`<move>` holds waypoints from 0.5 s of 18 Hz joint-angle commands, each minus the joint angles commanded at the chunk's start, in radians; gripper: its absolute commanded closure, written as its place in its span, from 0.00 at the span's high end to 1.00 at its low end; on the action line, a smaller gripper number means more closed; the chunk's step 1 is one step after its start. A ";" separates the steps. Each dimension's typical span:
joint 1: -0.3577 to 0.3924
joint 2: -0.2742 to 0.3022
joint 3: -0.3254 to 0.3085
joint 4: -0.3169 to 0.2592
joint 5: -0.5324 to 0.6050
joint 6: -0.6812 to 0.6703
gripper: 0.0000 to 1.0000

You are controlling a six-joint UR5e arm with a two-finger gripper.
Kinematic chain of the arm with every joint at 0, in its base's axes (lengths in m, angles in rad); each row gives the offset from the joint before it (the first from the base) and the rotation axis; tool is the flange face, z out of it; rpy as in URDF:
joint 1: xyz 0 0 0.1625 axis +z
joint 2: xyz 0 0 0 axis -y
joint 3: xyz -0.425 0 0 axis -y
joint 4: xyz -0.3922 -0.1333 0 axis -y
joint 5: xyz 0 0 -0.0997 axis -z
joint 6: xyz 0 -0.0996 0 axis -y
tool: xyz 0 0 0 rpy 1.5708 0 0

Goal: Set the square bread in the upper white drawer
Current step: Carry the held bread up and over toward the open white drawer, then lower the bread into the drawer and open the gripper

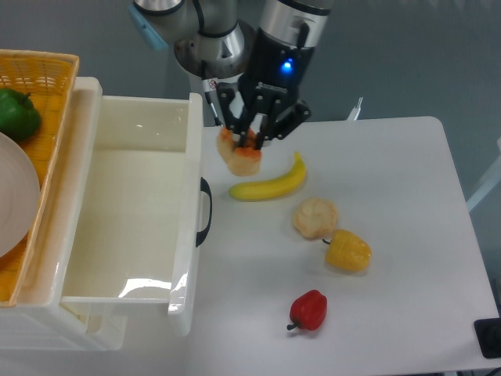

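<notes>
Camera view from above shows the bread [238,156] clamped between the fingers of the gripper [249,144], lifted clear of the table [407,204] and hanging just to the right of the drawer [133,207], near its front panel and above the black handle [205,211]. The slice sits tilted in the grasp, with its pale face turned partly toward the camera and most of its body below the fingertips. The drawer stands pulled out, its white tray bare inside. On the table to the right of the bread lie a banana [270,185], a round bun [315,217], a yellow pepper [348,251] and a red pepper [309,310], all well apart from the gripper. A wicker basket [35,70] at far left holds a green pepper [17,113] and a plate [14,196]. Judged risk: the slice hangs close to the front panel, so a sideways move without enough height could strike the rim and knock the bread loose or twist it free. A release made too near the panel could drop it onto the rim or outside the tray.
</notes>
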 joint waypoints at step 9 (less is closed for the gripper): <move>-0.069 -0.015 -0.002 0.002 -0.015 -0.011 0.40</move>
